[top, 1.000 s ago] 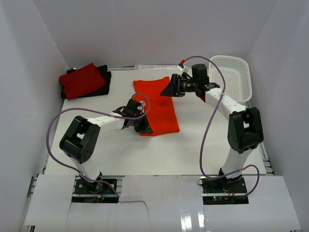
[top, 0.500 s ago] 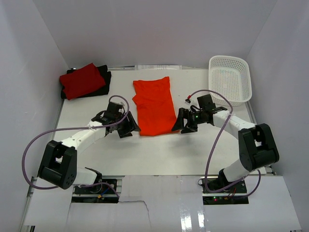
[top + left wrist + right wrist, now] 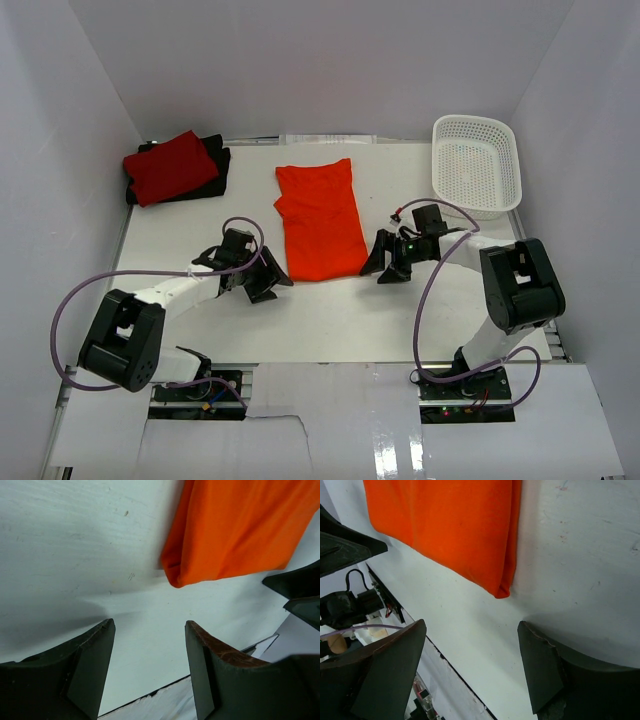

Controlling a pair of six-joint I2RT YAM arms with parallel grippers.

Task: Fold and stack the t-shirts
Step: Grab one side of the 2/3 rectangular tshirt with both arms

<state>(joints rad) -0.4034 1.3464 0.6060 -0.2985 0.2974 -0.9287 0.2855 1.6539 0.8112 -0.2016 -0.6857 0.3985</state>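
Observation:
The orange t-shirt (image 3: 318,222) lies flat mid-table as a long folded strip. Its near corners show in the left wrist view (image 3: 235,525) and the right wrist view (image 3: 450,525). My left gripper (image 3: 272,281) sits low by the near-left corner, open and empty (image 3: 150,627). My right gripper (image 3: 379,264) sits by the near-right corner, open and empty (image 3: 472,627). Neither touches the cloth. At the far left, the folded crimson t-shirt (image 3: 170,167) rests on the black t-shirt (image 3: 220,162).
A white perforated basket (image 3: 476,120) stands at the far right corner. White walls enclose the table on three sides. Each wrist view shows the other gripper across the shirt's near end: the right one (image 3: 295,595), the left one (image 3: 345,550).
The left gripper opened and let go of the shirt's near-left corner. The right arm came from the far-right corner to the near-right corner. It then settled lower beside the shirt.

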